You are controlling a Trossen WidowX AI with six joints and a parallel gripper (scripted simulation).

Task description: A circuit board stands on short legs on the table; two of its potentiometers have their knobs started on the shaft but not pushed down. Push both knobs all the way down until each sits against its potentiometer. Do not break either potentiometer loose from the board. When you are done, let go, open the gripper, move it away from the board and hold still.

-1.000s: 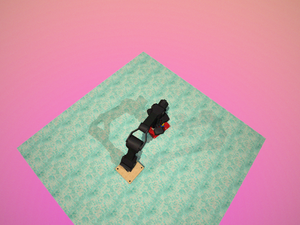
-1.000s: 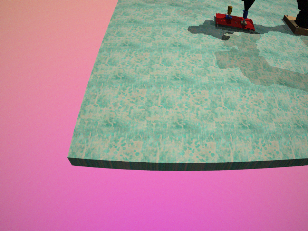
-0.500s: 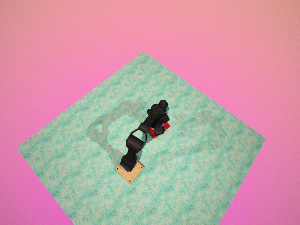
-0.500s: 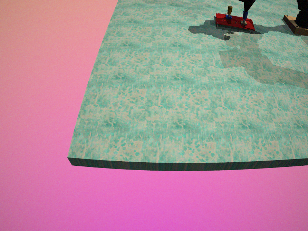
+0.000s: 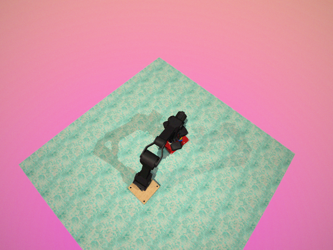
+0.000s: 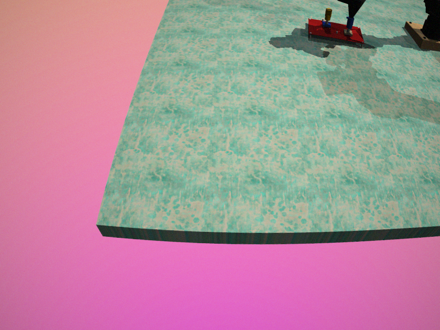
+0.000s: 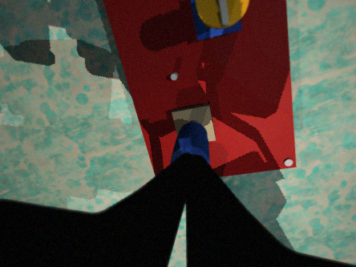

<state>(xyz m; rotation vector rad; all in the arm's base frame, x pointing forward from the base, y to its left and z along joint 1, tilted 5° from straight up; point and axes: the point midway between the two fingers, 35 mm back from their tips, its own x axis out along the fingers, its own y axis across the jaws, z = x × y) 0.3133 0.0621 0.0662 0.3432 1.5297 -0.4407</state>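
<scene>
Blue plastic-looking knob (image 6: 349, 23) (image 7: 192, 139) stands directly beneath my gripper (image 5: 175, 139) (image 6: 351, 16) (image 7: 188, 155), whose fingertips are together and appear to touch its top. I hold nothing between them; they meet in a dark, narrow point above the knob, with a sliver of light showing between the fingers farther back in the wrist view. Below the knob is the pale grey potentiometer (image 6: 348, 32) (image 7: 188, 119), and in the exterior view a short bit of shaft seems to show between the two, so I cannot call the knob seated. Both belong to the red circuit board (image 5: 184, 140) (image 6: 333, 30) (image 7: 256, 62), which lies under my gripper and stands on short legs on the mottled green table (image 5: 111, 205) (image 6: 220, 143) (image 7: 60, 154). The grey potentiometer is near the end of the board closer to my wooden base plate (image 5: 144, 196) (image 6: 414, 32). Toward the board's other end, apart from my fingertips, the yellow knob (image 5: 181, 138) (image 6: 328, 14) (image 7: 208, 6) stands above the blue potentiometer (image 5: 180, 140) (image 6: 326, 24) (image 7: 216, 31), with pale shaft visible between them in the exterior view; that knob is not down. From my wrist, I see a grey line across its round top, which the upper frame edge cuts off. Both potentiometers are on the board.
</scene>
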